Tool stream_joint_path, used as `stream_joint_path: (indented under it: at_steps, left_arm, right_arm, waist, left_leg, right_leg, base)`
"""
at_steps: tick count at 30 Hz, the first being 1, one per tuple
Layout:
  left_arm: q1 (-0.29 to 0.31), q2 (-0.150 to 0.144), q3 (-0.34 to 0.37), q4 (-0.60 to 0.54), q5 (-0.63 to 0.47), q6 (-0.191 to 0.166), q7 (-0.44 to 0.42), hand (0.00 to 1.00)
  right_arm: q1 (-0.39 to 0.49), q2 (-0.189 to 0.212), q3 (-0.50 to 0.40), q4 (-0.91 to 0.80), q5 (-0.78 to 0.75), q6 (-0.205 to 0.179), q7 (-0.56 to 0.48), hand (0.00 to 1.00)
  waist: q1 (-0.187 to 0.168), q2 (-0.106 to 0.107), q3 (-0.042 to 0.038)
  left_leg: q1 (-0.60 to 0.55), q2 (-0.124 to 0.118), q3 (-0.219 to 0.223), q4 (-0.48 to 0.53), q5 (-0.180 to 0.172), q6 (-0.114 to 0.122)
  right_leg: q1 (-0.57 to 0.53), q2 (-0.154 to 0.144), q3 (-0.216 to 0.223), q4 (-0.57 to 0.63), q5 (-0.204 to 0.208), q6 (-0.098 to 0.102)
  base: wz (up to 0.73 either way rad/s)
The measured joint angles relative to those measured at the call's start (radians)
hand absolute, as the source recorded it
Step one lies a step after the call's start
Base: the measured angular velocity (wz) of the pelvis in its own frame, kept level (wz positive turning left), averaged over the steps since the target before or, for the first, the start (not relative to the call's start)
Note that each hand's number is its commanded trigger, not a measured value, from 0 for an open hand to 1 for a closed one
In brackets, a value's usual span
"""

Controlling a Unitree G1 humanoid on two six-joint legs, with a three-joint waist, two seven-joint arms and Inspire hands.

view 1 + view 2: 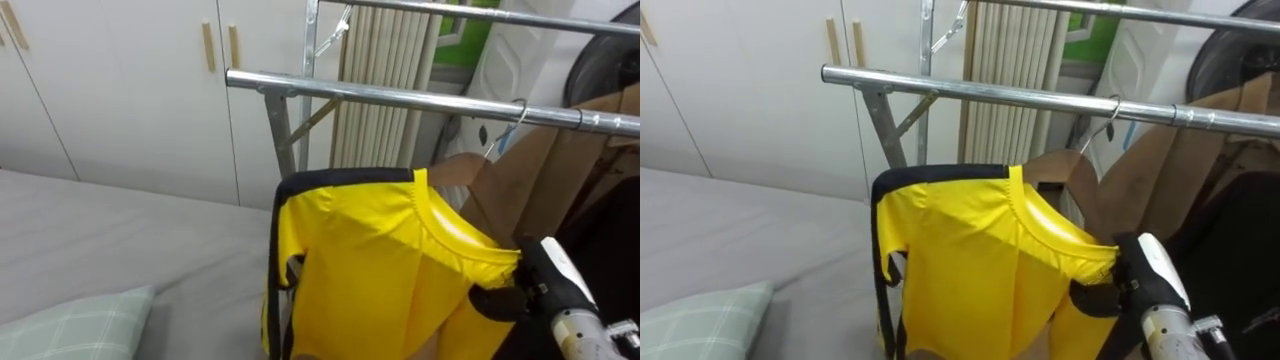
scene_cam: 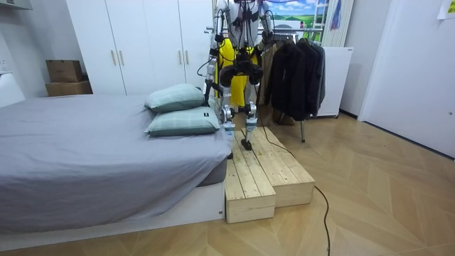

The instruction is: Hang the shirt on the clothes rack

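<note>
Yellow shirt [image 1: 370, 260] is held up just under the metal rail [image 1: 400, 97], left hand [image 1: 293, 270] open and out of view. Right hand [image 1: 540, 278] fingers [image 1: 497, 300] pinch the collar. Best to finish seating its right shoulder on the hanger [image 1: 512, 118], then let go.

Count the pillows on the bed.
2. One pale green pillow lies at the edge of the bed beside the robot; the second pillow sits just behind it. None seem hidden.

One yellow shirt [image 1: 370, 270], black-trimmed at shoulder and sleeve. Held up spread, collar uppermost, just below the metal rail [image 1: 400, 98], on a hanger hooked over it.
</note>
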Motion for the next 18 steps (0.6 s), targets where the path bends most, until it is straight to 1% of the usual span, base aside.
stream_joint_path:
  at_steps: [1,3,6,10,14,16,18]
  left_arm:
    - [0.000,0.000,0.000,0.000,0.000,0.000,-0.001,0.00]
    - [0.000,-0.001,-0.001,0.000,0.000,0.000,-0.005,0.00]
    - [0.000,-0.001,-0.002,0.000,0.000,0.000,-0.012,0.00]
    - [0.000,0.000,-0.009,0.000,0.000,0.003,-0.013,0.00]
    - [0.000,0.000,-0.009,0.000,0.000,0.004,-0.016,0.00]
    - [0.000,0.002,-0.008,-0.001,0.000,0.004,-0.019,0.00]
    - [0.000,0.004,-0.008,-0.005,0.000,0.004,-0.020,0.00]
  right_arm:
    - [0.000,0.002,-0.001,0.024,0.000,0.007,0.000,0.00]
    - [0.000,0.004,-0.002,0.036,0.001,0.022,0.002,0.00]
    - [0.000,0.006,-0.001,0.037,0.004,0.026,0.011,0.00]
    - [0.000,0.007,-0.001,0.037,0.008,0.046,0.022,0.00]
    - [0.000,0.011,-0.001,0.033,0.007,0.047,0.033,0.00]
    - [0.000,0.012,-0.001,0.033,0.004,0.047,0.041,0.00]
    - [0.000,0.012,-0.001,0.033,0.004,0.047,0.041,0.00]
  waist:
    - [0.001,-0.002,-0.0017]
    - [0.002,0.000,-0.0018]
    - [0.003,0.002,-0.0027]
    - [0.005,0.002,-0.0023]
    - [0.005,0.002,-0.0019]
    - [0.004,0.002,-0.0010]
    - [0.004,0.002,0.0000]
  left_leg:
    - [0.000,0.000,-0.001,-0.001,0.000,0.001]
    - [0.000,0.000,-0.001,-0.002,-0.002,0.002]
    - [0.001,0.000,-0.004,-0.002,-0.002,0.002]
    - [0.010,0.000,-0.009,-0.003,-0.002,0.002]
    - [0.012,-0.001,-0.010,-0.003,-0.002,0.003]
    - [0.012,-0.002,-0.013,-0.003,-0.003,0.003]
    - [0.010,-0.002,-0.015,-0.003,-0.003,0.003]
  right_leg:
    - [0.000,0.000,-0.001,0.000,0.003,-0.005]
    - [0.000,0.000,-0.002,0.000,0.003,-0.005]
    - [0.000,-0.001,-0.007,0.001,0.003,-0.005]
    - [0.007,-0.002,-0.012,-0.002,0.000,-0.006]
    - [0.008,-0.002,-0.011,-0.002,-0.004,-0.004]
    - [0.010,-0.003,-0.011,-0.001,-0.013,-0.001]
    - [0.010,-0.003,-0.012,-0.001,-0.018,0.007]
  base:
    - [0.00]
    - [0.00]
    - [0.03]
    - [0.04]
    - [0.00]
    - [0.03]
    - [0.00]
